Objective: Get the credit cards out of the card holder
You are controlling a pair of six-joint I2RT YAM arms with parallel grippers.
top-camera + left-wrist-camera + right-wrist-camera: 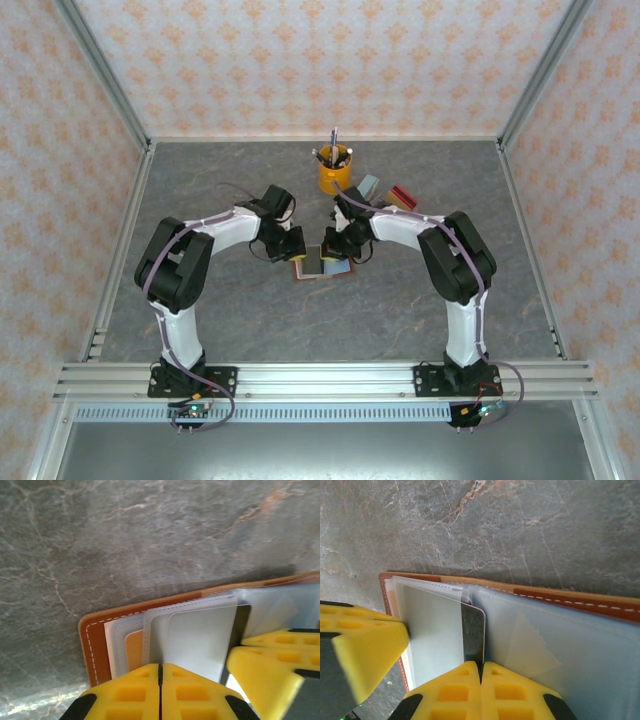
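Clearly, the card holder contains a dark card.

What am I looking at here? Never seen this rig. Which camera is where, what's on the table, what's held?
Two robot arms, bolted at the near edge of a grey table. The top picture looks down from above and behind them: left arm, right arm. The other two come from a camera on each wrist, so the yellow blocks at the bottom are that arm's own jaws. On the table lie an open brown card holder, a yellow pen cup and loose cards beside the cup. Left jaws are shut on one of the holder's clear sleeves; right jaws are shut, apparently pinching a dark card.
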